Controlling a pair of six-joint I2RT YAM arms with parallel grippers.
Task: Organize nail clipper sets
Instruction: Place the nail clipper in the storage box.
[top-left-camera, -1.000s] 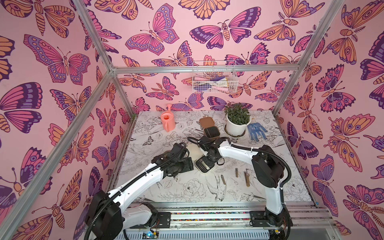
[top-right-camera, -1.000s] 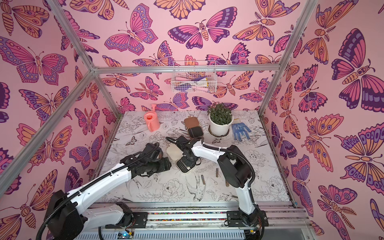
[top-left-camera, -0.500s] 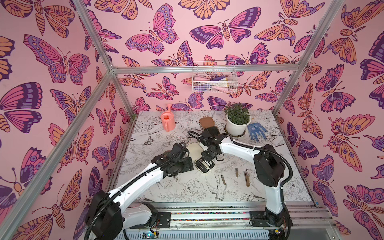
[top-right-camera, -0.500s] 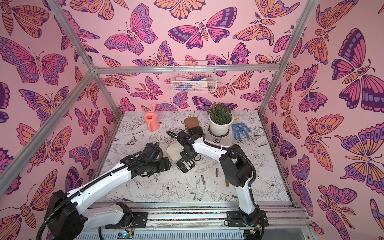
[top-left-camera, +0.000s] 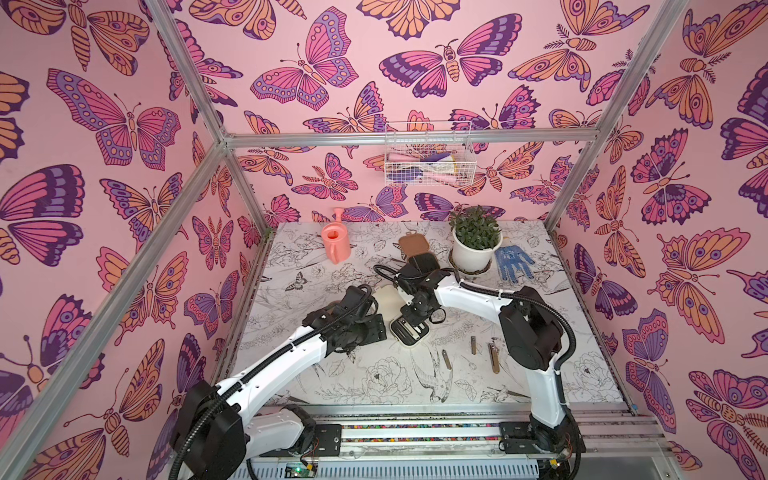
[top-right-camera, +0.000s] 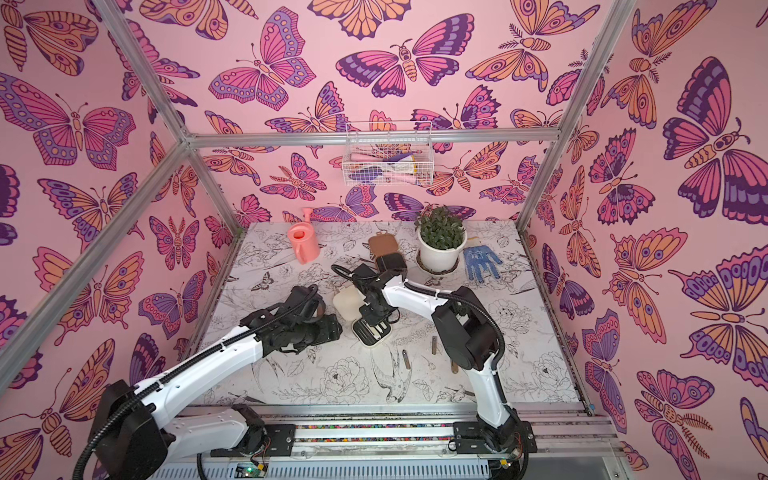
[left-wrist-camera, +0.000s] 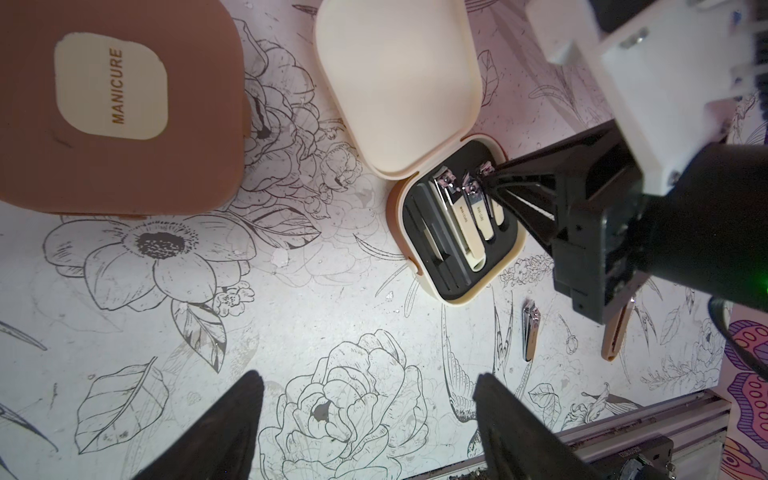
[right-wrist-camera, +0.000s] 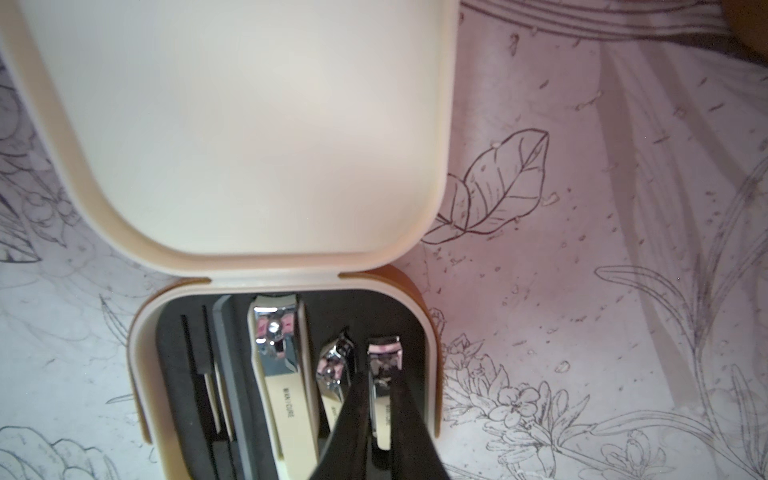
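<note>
Right wrist view, one cream case (right-wrist-camera: 249, 124), three clippers (right-wrist-camera: 282, 374), right gripper (right-wrist-camera: 380, 388) pinching one

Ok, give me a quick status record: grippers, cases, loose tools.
right gripper: shut on small clipper in outer slot of open cream case
left gripper: open, empty, above table
closed brown case: beside cream case
open brown case: at back, by plant pot
loose tools: three, on table near right arm

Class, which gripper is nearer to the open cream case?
Right. The right gripper reaches into the open cream case, closed on a small clipper in its tray; the left gripper hovers open beside it, apart.
</note>
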